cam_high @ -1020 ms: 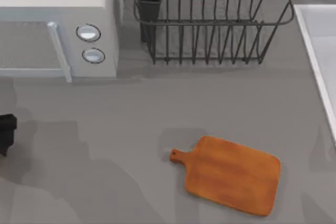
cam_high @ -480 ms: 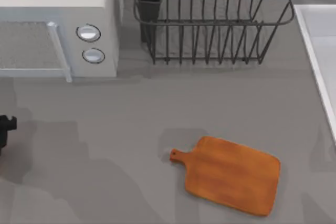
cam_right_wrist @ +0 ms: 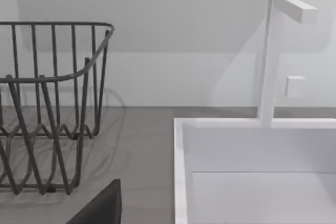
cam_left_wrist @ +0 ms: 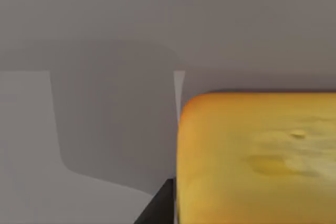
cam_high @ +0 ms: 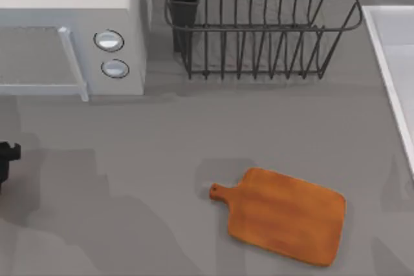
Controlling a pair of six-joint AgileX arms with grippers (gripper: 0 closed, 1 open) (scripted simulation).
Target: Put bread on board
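Bread not yet on the board — the task looks barely begun.

From above, the board lies bare on the grey worktop; the left end effector sits far to the board's left, its grip impossible to tell. The left wrist view adds the golden bread close up — whether it is held is unclear.

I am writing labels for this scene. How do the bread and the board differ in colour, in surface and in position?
Colour: the bread is golden-yellow with an orange edge; the board is orange-brown.
Surface: the bread looks smooth and softly rounded at its corner; the board is flat, with wood grain and a stubby handle with a hole.
Position: the bread is close under the left wrist camera; the board lies bare on the table at lower right of the top view.
Both are warm-toned.
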